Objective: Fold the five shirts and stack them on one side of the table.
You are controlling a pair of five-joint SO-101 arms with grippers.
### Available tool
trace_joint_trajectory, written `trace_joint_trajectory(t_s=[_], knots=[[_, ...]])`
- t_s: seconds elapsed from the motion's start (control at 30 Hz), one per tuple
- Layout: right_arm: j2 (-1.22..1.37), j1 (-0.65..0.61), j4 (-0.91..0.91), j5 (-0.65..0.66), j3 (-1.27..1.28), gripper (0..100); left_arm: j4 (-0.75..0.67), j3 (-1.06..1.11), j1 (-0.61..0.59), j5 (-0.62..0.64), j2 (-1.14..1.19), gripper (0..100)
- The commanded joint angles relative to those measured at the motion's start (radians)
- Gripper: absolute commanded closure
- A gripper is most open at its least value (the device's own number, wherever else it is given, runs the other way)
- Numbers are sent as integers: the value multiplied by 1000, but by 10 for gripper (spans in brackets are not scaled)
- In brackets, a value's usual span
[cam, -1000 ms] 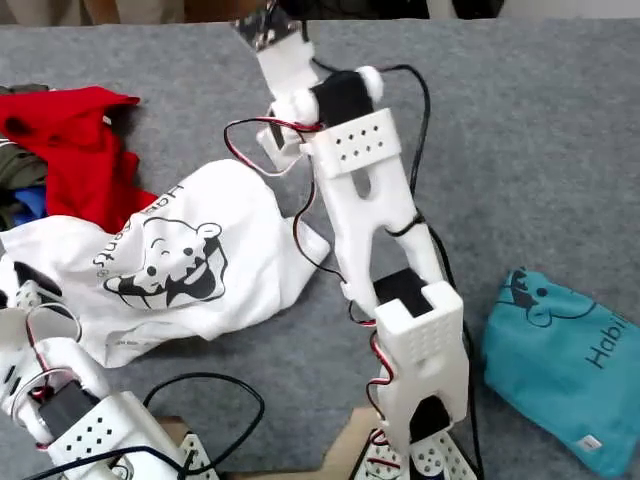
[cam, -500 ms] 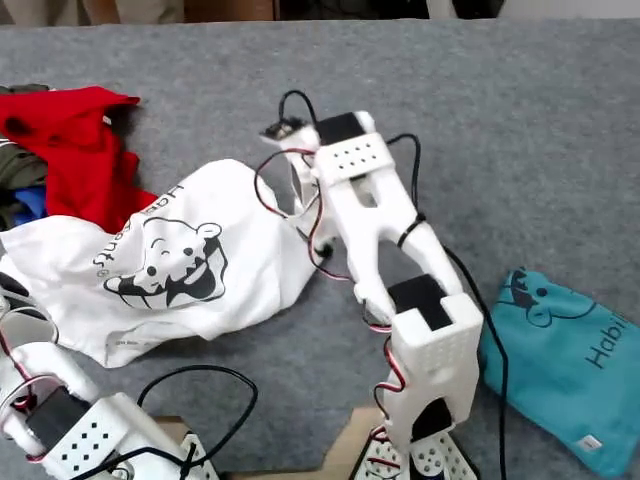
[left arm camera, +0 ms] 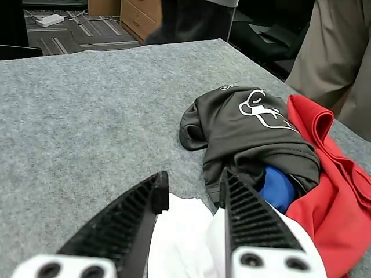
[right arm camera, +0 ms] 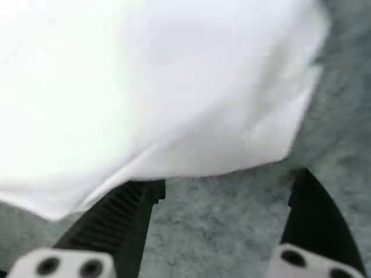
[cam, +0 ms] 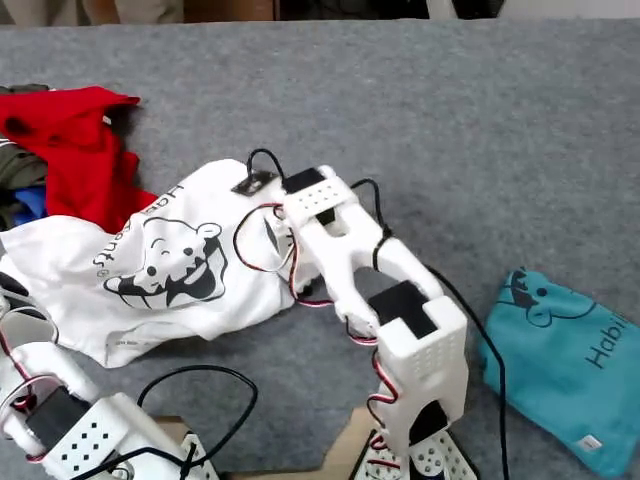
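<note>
— Where is the white shirt (cam: 170, 260)?

— Spread on the grey bench (cam: 480, 120), left of the middle, print side up and rumpled. Its long axis runs from the near left edge toward the centre of the bench, rising slightly away from the arms. The cartoon print is tilted the same way.

— And the right gripper (right arm camera: 226, 182)?

— It is low over the right-hand border of that shirt, with the arm bent down over it. The fingers (right arm camera: 124, 214) are spread wide, gripping nothing. One sits by the cloth's edge and the other is over bare bench.

— The left gripper (left arm camera: 194, 178)?

— At the near left corner of the shirt. Its fingers (left arm camera: 136, 211) are parted by a narrow gap, with white cloth showing underneath. I see no pinch on the cloth.

— What about the other shirts?

— Three are heaped at the far left, none folded. The red shirt (cam: 80, 150) is draped on top, touching the white one's far edge. The dark grey shirt (left arm camera: 249, 127) is bunched beside it with a white line drawing facing up. The blue shirt (left arm camera: 275, 188) is a small patch peeking out between the grey and the red.

— And the teal one?

— The teal shirt (cam: 565, 365) lies folded on the near right side, well apart from the heap. Its long axis slants from the centre toward the near right corner.
</note>
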Motion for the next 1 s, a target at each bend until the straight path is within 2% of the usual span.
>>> trace_joint_trajectory(t_s=[0.0,0.2,0.27,0.37,0.63,0.73,0.97], knots=[[-65,-8,-54,-2,4,706,-18,-55,8,-2,-8,843],[-65,-7,-72,-2,-21,998,-14,-54,8,-41,-12,843],[-67,12,-44,-3,-47,964,-14,-54,6,-41,-13,843],[-70,47,41,-3,-122,993,-14,-54,6,-41,-13,843],[-73,127,347,0,-398,993,-14,-94,8,-37,-5,843],[-71,119,396,-2,-470,993,-11,-123,48,-38,-5,843],[-73,10,402,-46,-526,993,-11,-204,184,-35,-4,843]])
